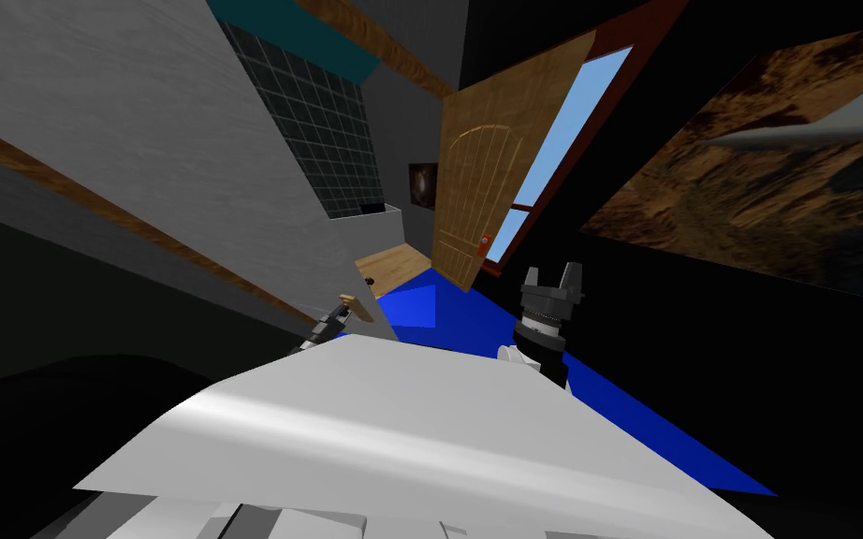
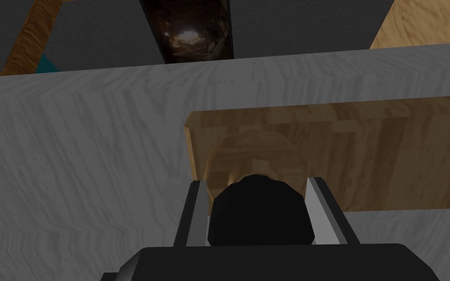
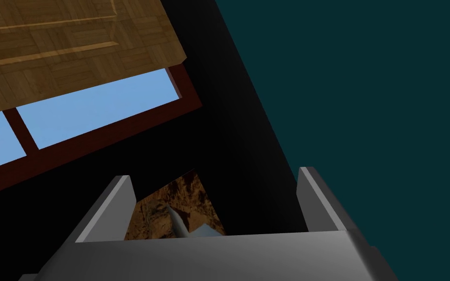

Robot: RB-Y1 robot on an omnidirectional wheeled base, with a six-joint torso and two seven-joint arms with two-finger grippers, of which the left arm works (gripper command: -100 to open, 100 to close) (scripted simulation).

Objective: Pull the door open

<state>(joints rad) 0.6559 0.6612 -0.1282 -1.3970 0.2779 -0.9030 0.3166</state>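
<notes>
Fingers (image 2: 197,214) of left gripper (image 2: 255,181) clenched on round black knob (image 2: 260,214) against tan wooden plate (image 2: 375,156) on grey grained door (image 2: 72,161), right gripper (image 1: 551,271) spread open over blue floor (image 1: 416,307).

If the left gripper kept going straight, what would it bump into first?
The left gripper is shut on the black knob; next comes the wooden plate on the grey door.

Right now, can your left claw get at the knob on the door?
Likely yes: the left claw sits around the black knob on the grey door, with a finger against each side and nothing in between.
</notes>
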